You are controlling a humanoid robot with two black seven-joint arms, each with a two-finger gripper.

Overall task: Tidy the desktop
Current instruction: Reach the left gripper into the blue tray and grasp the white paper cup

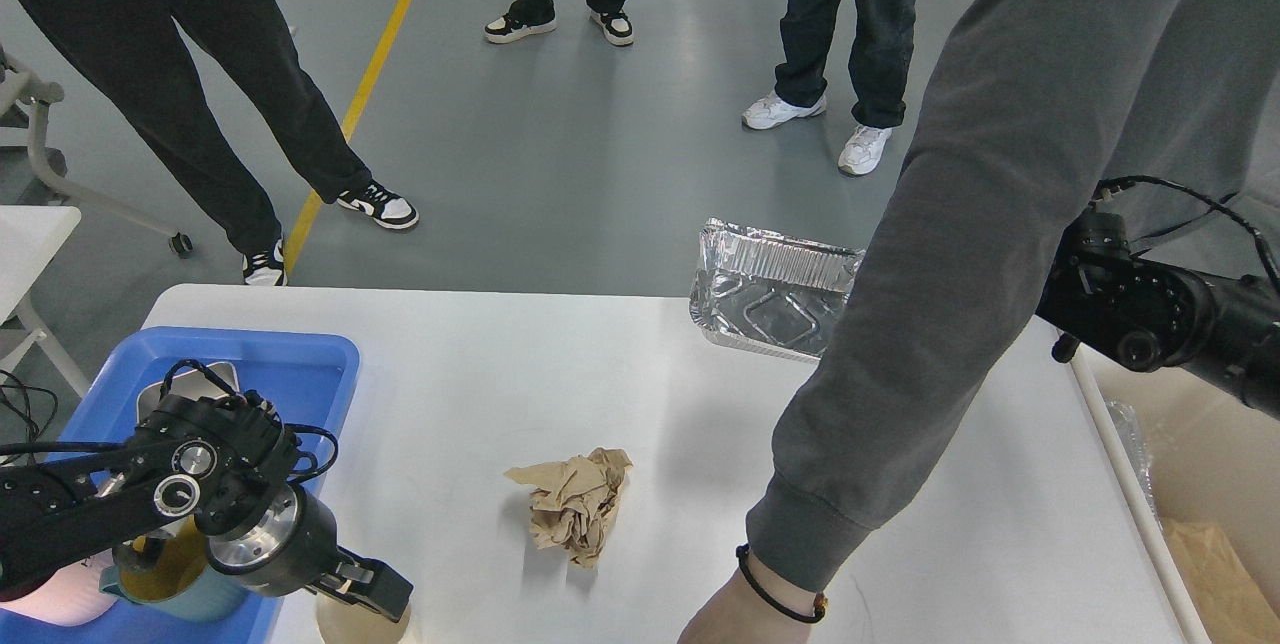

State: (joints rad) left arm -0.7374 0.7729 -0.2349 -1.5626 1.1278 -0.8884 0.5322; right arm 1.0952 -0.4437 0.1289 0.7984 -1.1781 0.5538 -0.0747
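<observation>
The white desktop (470, 374) fills the lower view. A crumpled brown paper ball (575, 504) lies near its middle. A silver foil tray (770, 289) hangs tilted over the far edge. My right arm (1150, 309) comes in from the right, and its gripper is hidden behind a person's grey sleeve (940, 324). My left gripper (372, 592) is low at the front left, right above a paper cup (350, 627). Its fingers are dark and cannot be told apart.
A blue tray (310, 364) at the left holds a teal cup (165, 584) and other items. The person's hand (745, 619) reaches the table's front edge. A beige bin (1190, 464) stands at the right, and several people stand beyond the table.
</observation>
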